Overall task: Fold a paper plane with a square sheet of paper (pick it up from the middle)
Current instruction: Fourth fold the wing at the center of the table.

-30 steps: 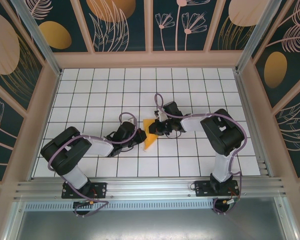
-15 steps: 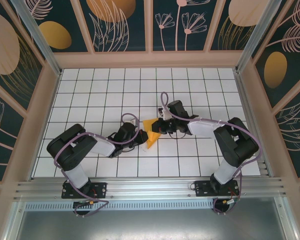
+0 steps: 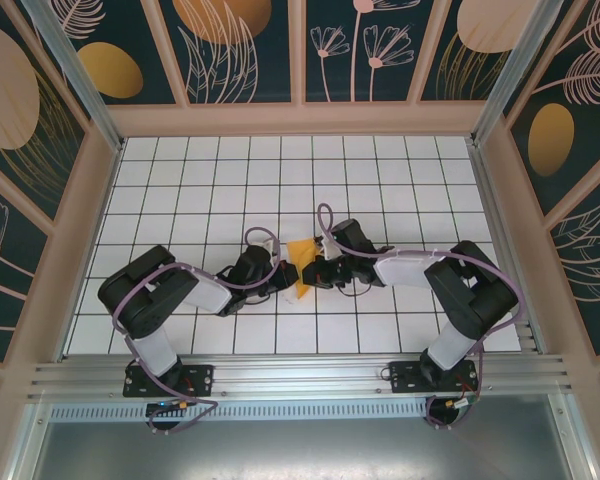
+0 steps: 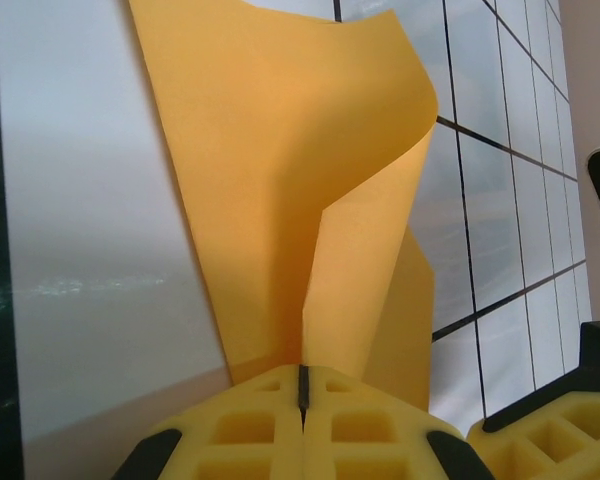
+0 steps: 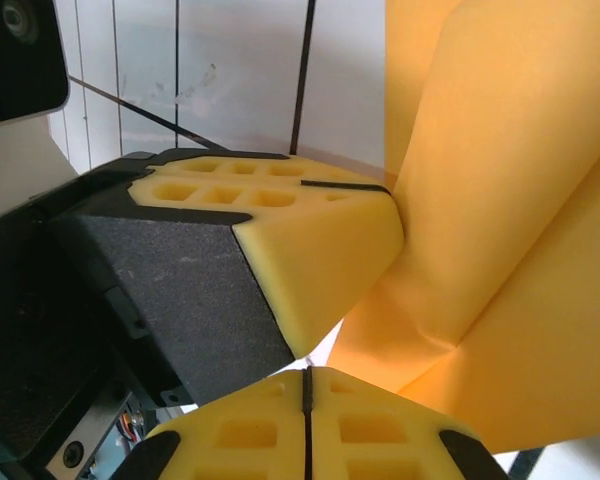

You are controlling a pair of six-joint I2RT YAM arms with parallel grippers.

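Curled orange sheet (image 4: 280,180) pinched in left tool (image 4: 302,385), right tool (image 5: 307,385) closed, its hold unclear, sheet edges cropped

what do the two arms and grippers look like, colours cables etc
Both the left arm and right arm have bulky black joint housings joined by white links, with a purple cable looping along each. The left gripper and right gripper have black finger bodies tipped with yellow pads moulded with a grid of square pockets.

Left arm (image 3: 170,300), right arm (image 3: 455,285): we log white links, black joints.
Cables (image 3: 325,215): purple.
Finger pads (image 4: 260,425): yellow foam.
Bases (image 3: 170,380): black, at rail (image 3: 300,372).
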